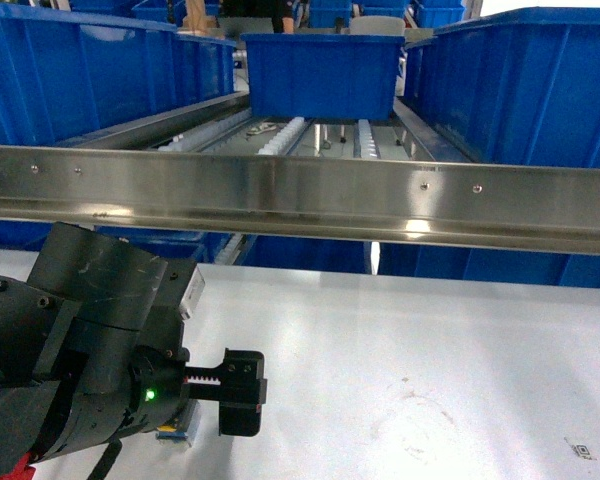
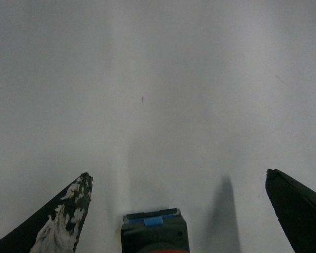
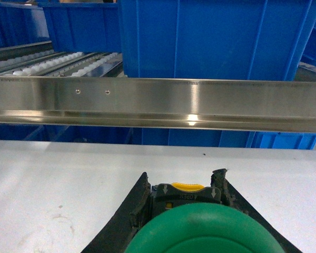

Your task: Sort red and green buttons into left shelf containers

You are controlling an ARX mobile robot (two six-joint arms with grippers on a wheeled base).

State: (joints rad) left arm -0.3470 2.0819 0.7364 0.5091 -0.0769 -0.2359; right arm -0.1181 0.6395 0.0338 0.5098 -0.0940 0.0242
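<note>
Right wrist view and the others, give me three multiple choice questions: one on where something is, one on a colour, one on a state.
1. Where is the green button?
A. between the jaws of the right gripper
B. inside a bin
C. on the steel rail

2. What colour are the bins on the rack?
A. red
B. blue
C. grey

3. How do the jaws of the left gripper stand?
A. shut tight
B. out of sight
C. wide apart

Answers: 1 A, the right wrist view shows a black finger on each side of the button's body. 2 B, every bin in the head view is bright blue. 3 C, the left wrist view shows the two fingers far apart over the table.
</note>
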